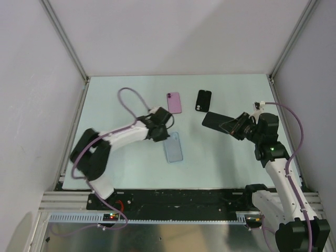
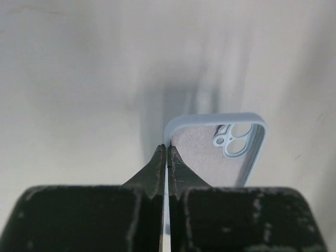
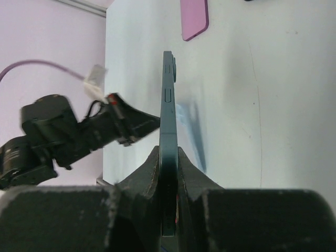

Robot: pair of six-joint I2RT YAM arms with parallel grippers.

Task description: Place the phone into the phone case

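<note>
A light blue phone case (image 1: pixel 174 148) is held open side up just above the table, its camera cut-out (image 2: pixel 231 140) at the far end. My left gripper (image 1: pixel 167 130) is at the case's far left corner, and in the left wrist view it (image 2: pixel 167 149) is shut on the case's thin side wall (image 2: pixel 169 134). To the right, the dark phone (image 1: pixel 215 121) hangs above the table with my right gripper (image 1: pixel 234 127) shut on one end. The right wrist view shows the phone (image 3: pixel 168 105) edge-on between the fingers (image 3: pixel 185 168), with its side buttons visible.
A pink phone case (image 1: pixel 174 102) and a black phone case (image 1: pixel 204 100) lie at the back of the table. The pink one (image 3: pixel 194 18) also shows at the top of the right wrist view. White walls enclose the table on three sides.
</note>
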